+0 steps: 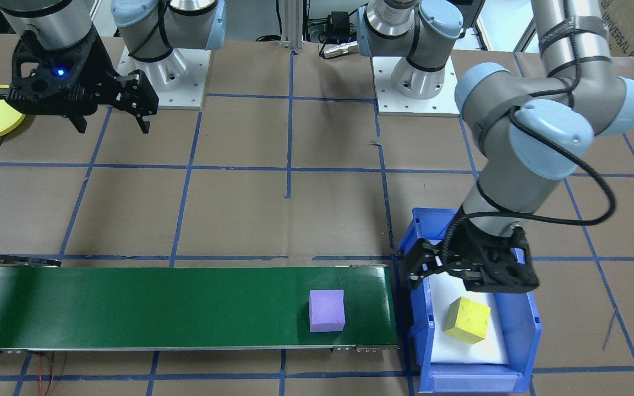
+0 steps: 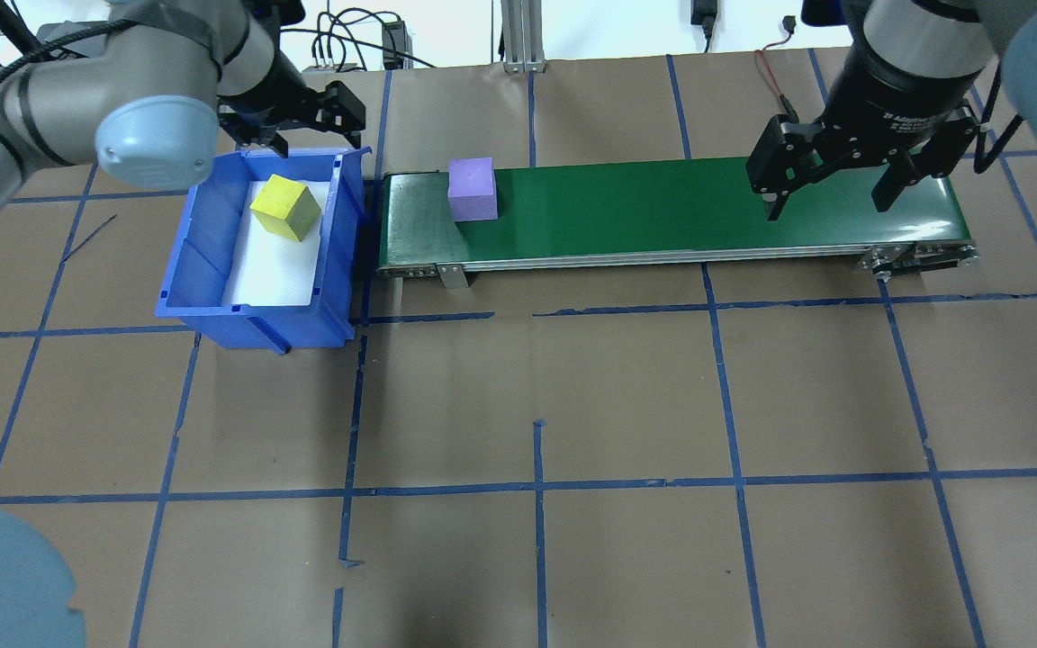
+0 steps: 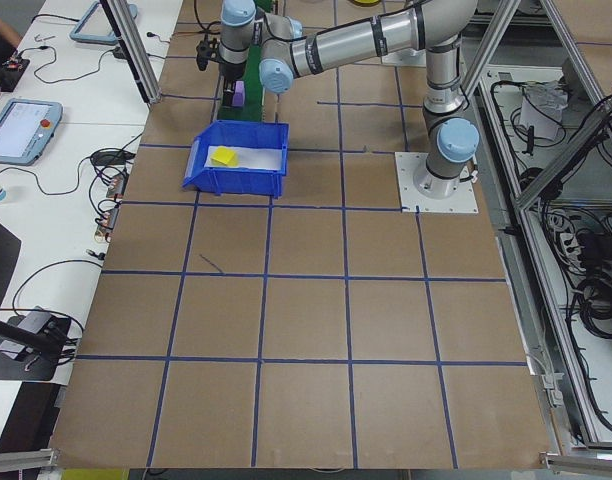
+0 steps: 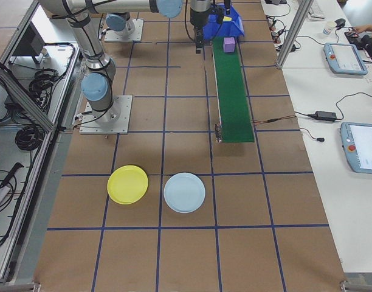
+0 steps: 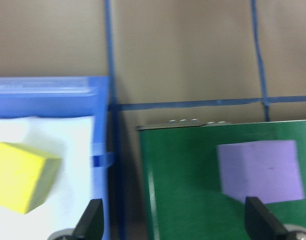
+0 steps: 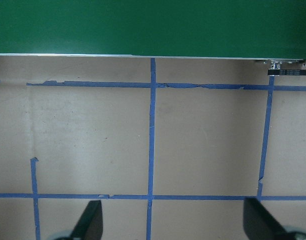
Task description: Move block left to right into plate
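1. Waiting at the far end of the belt, the right gripper (image 2: 829, 184) hangs with its fingers wide apart and nothing between them. In my judgement, if it closes too early or too late it can miss the block, or only clip a corner and push it off the belt edge.

2. On the green belt (image 1: 130, 308) the purple block (image 1: 327, 311) lies flat at the end nearest the blue bin (image 1: 534, 330), well apart from the right gripper. It stands square to the belt edges, but a crooked grasp may catch it on the corners and let it twist.

3. The block looks like a plain cube of soft foam, matte, with sharp edges and no marks. I think a hard squeeze would dent it, and a weak one may let it slip.

4. The left gripper (image 1: 432, 269) hovers over the back rim of the bin, fingers wide and holding nothing. The yellow block (image 1: 466, 320) rests tilted on the white lining inside. Going down crooked, the fingers could hit the bin wall.

5. The yellow plate (image 4: 127, 184) and the pale blue plate (image 4: 184, 192) lie side by side beyond the belt's far end; the task does not say which one, so the wrong choice is possible.
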Tool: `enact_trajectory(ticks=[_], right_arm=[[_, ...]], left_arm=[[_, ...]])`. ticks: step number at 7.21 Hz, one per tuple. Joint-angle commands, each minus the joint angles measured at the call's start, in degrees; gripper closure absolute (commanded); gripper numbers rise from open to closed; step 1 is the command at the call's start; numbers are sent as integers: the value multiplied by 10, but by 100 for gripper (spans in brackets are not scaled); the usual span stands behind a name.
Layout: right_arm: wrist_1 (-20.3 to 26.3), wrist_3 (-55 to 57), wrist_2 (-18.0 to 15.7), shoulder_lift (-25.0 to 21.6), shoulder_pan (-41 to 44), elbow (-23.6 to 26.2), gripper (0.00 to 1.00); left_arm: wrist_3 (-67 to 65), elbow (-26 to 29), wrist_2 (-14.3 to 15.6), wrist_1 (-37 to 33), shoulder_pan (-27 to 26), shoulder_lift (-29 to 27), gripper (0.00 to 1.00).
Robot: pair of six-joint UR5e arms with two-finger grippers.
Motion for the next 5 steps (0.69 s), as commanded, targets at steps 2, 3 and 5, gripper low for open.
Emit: enact_trajectory(ticks=[2, 3, 5], right_arm=[[-3, -3, 1, 1, -11, -11, 0], [-2, -5, 2, 3, -36, -19, 0], [-5, -58, 91, 17, -112, -34, 0]], left_arm=[[77, -3, 2, -4, 55, -34, 0], [93, -12, 1, 21, 55, -55, 0], [154, -8, 2, 40, 55, -87, 0]])
